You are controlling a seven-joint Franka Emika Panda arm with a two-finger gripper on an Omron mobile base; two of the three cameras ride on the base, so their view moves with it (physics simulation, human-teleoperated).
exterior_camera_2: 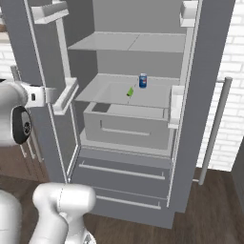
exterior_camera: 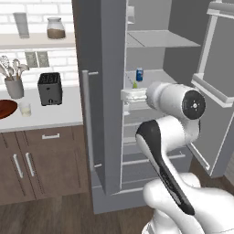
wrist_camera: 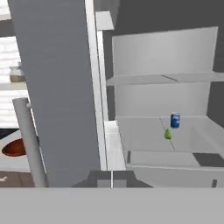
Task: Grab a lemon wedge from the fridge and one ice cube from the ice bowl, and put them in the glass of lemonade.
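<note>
The fridge [exterior_camera_2: 205, 71] stands with both doors swung wide. On its middle shelf lies the lemon wedge [exterior_camera_2: 130, 91], a tiny yellow-green piece, also in the left base view [exterior_camera: 135, 85] and the hand view [wrist_camera: 167, 134]. My gripper [exterior_camera_2: 44, 95] hangs at shelf height by the left door's edge, well short of the wedge, and its fingers are closed. On the counter to the left sit the reddish-brown ice bowl [exterior_camera: 5, 109] and the small glass of lemonade [exterior_camera: 25, 109]. No ice cube can be made out.
A blue can [exterior_camera_2: 142, 80] stands just behind the wedge. The left door [exterior_camera: 103, 91] with its bar handle is close beside the hand. A black toaster [exterior_camera: 49, 88] and a grey utensil cup [exterior_camera: 14, 87] stand on the counter. A drawer [exterior_camera_2: 126, 124] sits below the shelf.
</note>
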